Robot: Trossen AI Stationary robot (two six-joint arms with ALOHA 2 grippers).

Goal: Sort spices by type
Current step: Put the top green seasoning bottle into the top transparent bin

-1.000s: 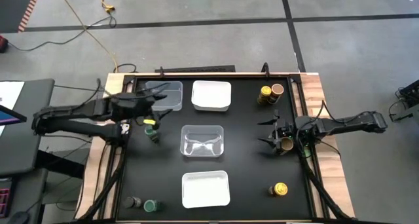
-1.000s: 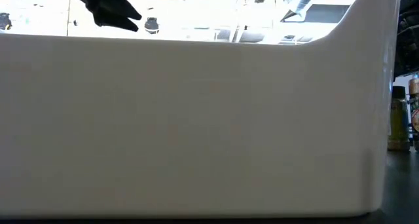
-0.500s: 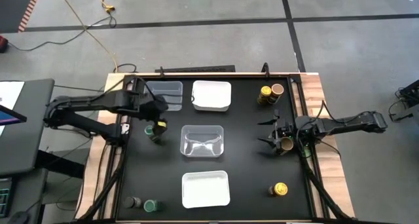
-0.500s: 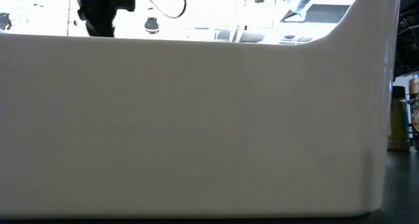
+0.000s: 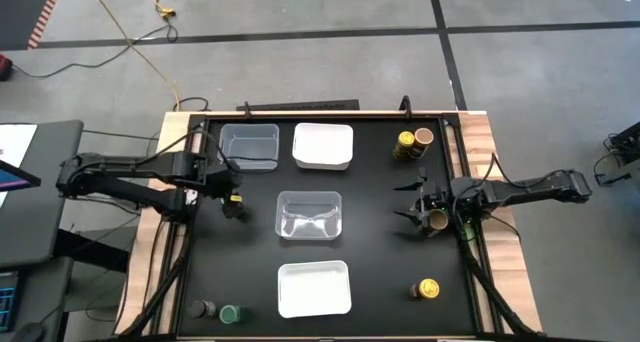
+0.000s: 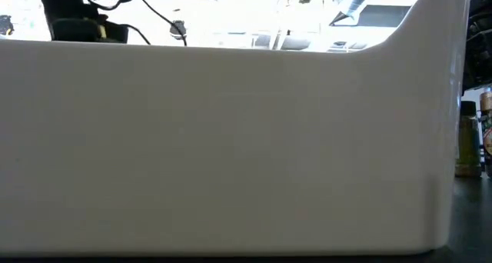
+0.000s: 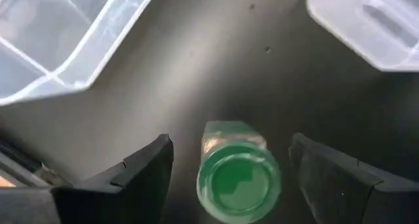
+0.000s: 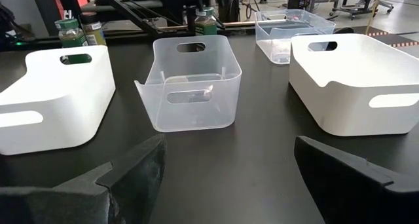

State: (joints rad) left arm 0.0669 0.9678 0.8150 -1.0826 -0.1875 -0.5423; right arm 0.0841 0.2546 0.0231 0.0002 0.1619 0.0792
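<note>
Black table [image 5: 380, 282] with four trays [image 5: 309, 215] and scattered spice jars [image 5: 427, 289].

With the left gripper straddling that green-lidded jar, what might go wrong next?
1. The left gripper stands open around the small green-lidded spice jar; an off-centre close might tip the jar.
2. The clear plastic tray sits close by; a careless lift may clip its rim.
3. The right gripper hangs open beside a tan-lidded jar and might nudge it.

On the dark bench [image 8: 262, 158] a clear tray [image 8: 190, 83] stands between two white trays [image 8: 55, 96] [image 8: 357, 80], with another clear tray [image 8: 288, 34] behind. Green-lidded jars [image 8: 69, 33] [image 8: 205, 21] stand further back. The right gripper [image 8: 229, 185] has its fingers [image 8: 131, 178] spread wide, empty.
</note>
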